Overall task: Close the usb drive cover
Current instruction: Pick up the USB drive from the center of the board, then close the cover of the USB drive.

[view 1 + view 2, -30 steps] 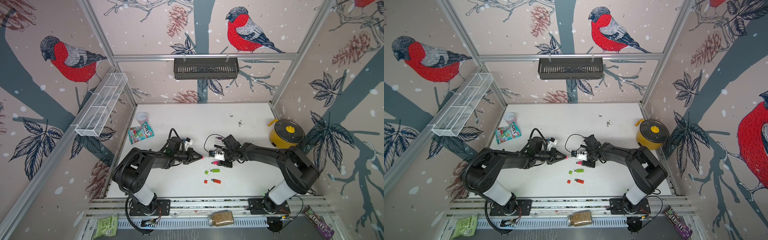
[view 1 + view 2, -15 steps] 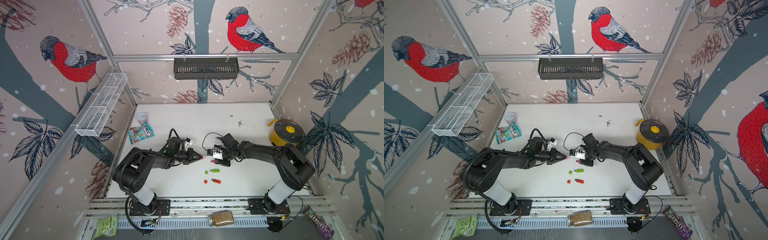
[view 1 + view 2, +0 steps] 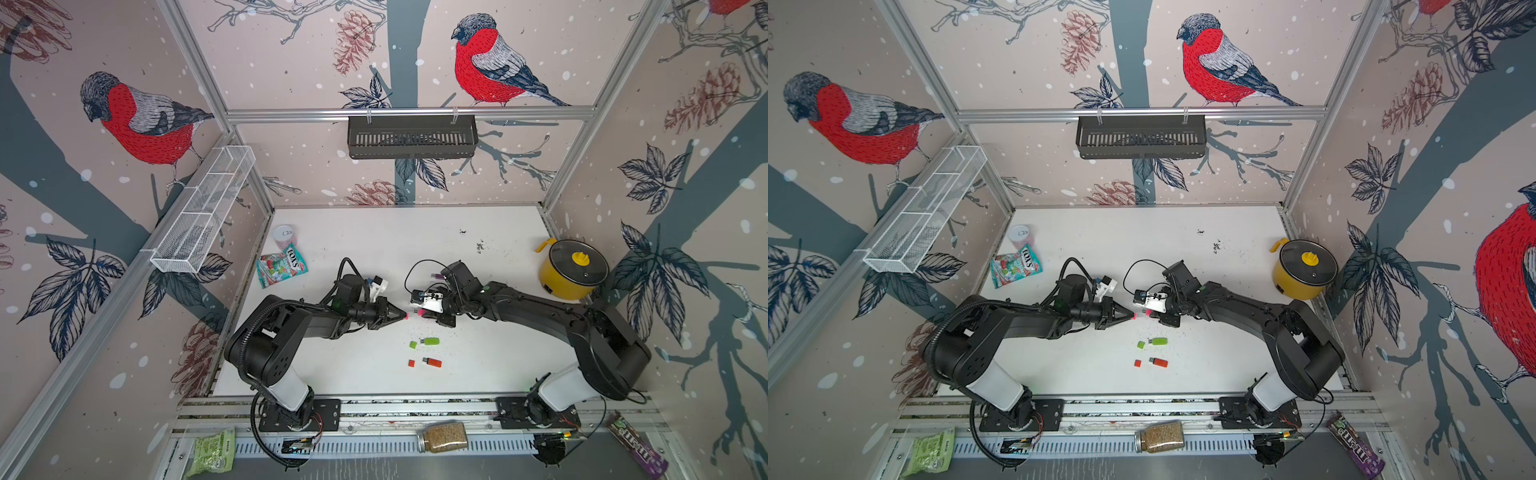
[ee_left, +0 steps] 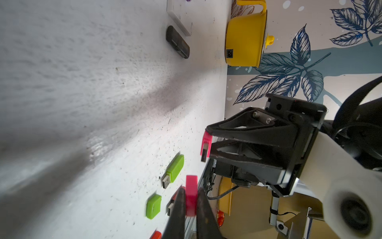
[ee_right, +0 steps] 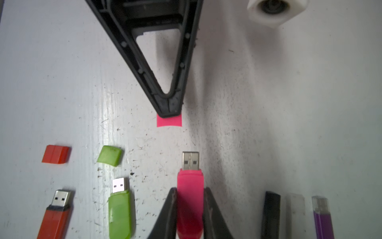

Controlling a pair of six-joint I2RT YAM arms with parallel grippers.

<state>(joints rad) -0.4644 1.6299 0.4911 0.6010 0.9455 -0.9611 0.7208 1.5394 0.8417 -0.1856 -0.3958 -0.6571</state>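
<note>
1. The right gripper (image 5: 190,193) is now clamping the pink usb drive (image 5: 189,180) by its body, with both fingers (image 5: 172,204) pressing on its sides. A second ago those fingers were standing wider apart, with the drive sitting a little farther from the left gripper (image 3: 400,316).
2. The drive is sitting near the middle of the table (image 3: 374,249) and appears to be held just clear of the surface. Its bare metal plug is pointing toward the left gripper.
3. The left gripper is keeping its fingers (image 4: 178,209) clenched on the pink cover (image 5: 169,121), as it was a second ago. Only the cover's open end is poking out past the fingertips.
4. In the right wrist view the cover and the plug are facing each other across a gap, not touching. The cover is sitting slightly to one side of the plug's line, so a small sideways correction is probably needed.
5. With both halves gripped, the task is standing at the mating step. The cover is not yet on, and the two arms are still needing to close the gap until it seats over the plug.
6. The green usb drive (image 5: 119,209) and green cover (image 5: 109,158) are lying apart and uncapped on the table beside the held drive. The red usb drive (image 5: 54,215) and red cover (image 5: 55,154) are lying the same way, and neither gripper is touching any of them.
</note>
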